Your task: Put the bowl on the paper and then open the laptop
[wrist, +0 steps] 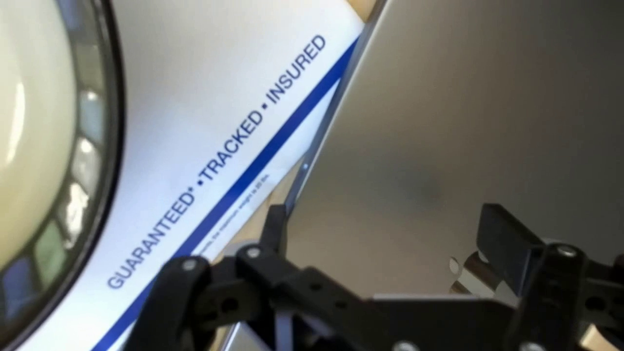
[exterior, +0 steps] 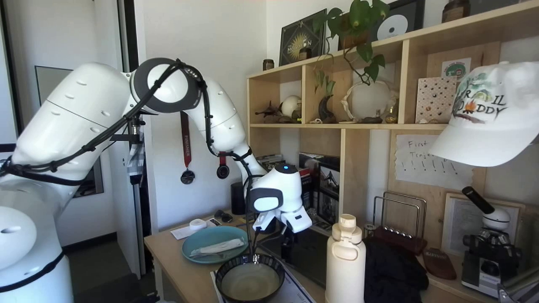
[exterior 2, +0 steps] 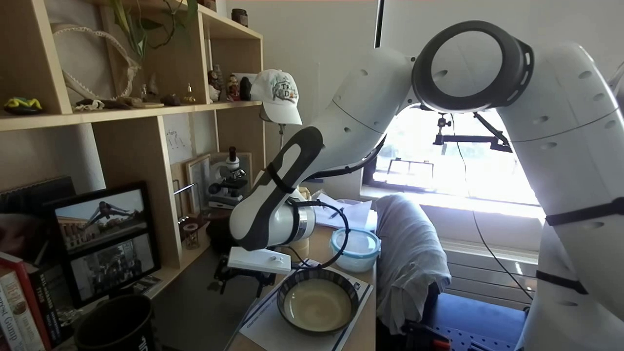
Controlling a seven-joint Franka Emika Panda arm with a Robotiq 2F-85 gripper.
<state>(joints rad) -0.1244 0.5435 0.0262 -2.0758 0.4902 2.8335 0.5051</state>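
The round dark-rimmed bowl (exterior: pixel 252 281) rests upright on the pale paper (exterior 2: pixel 265 324), and both exterior views show this. In the wrist view the bowl (wrist: pixel 36 122) fills the left edge, and blue stripes and lettering show on the paper (wrist: pixel 161 112). Beside the paper lies the laptop (wrist: pixel 390 136), its plain dark lid down, with one edge close to the sheet. My gripper (wrist: pixel 383 214) stands open over that lid, nothing between its fingers. Its left finger (wrist: pixel 275 226) overlaps the laptop's near edge in this view; contact cannot be told. In an exterior view the gripper (exterior 2: pixel 240 290) hangs left of the bowl.
A blue-green plate (exterior: pixel 210 244) with a wrapped item lies behind the bowl. A cream bottle (exterior: pixel 346 261) stands close to the laptop. A dark cup (exterior 2: pixel 117 321), framed photos (exterior 2: pixel 105 234) and a lidded container (exterior 2: pixel 356 248) are around the desk, with shelves above.
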